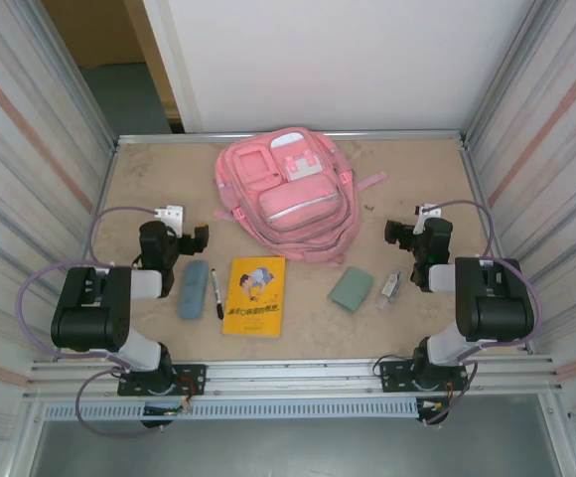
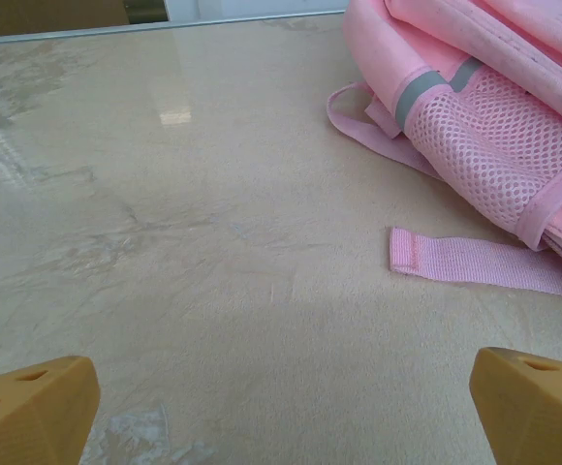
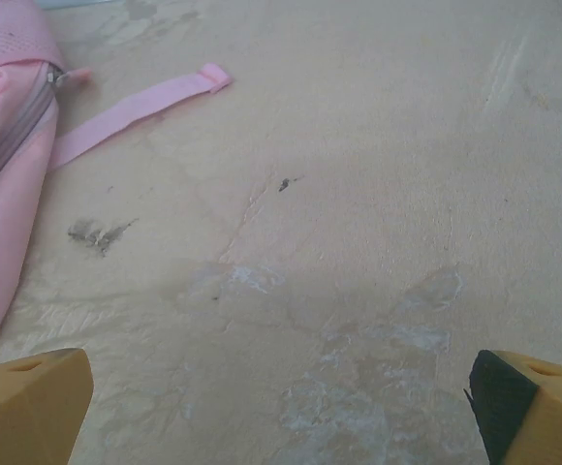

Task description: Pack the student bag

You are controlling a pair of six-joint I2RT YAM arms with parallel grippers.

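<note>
The student bag [image 1: 286, 194] is a large pink backpack lying flat at the back middle of the table, front pockets up. My left gripper [image 1: 195, 239] hovers left of it, open and empty. In the left wrist view the bag's mesh side pocket [image 2: 494, 136] and a loose strap [image 2: 484, 260] lie ahead to the right, and the orange fingertips [image 2: 29, 412] stand wide apart over bare table. My right gripper [image 1: 400, 234] is right of the bag, also open and empty. The right wrist view has the bag [image 3: 5, 145] at the left edge, with a strap [image 3: 136, 111] trailing out.
In front of the bag lie a blue pencil case [image 1: 193, 289], a black pen [image 1: 216, 293], a yellow book [image 1: 254, 295], a green pouch [image 1: 351, 289] and a small clear item [image 1: 389, 289]. Corrugated walls close in the table on both sides.
</note>
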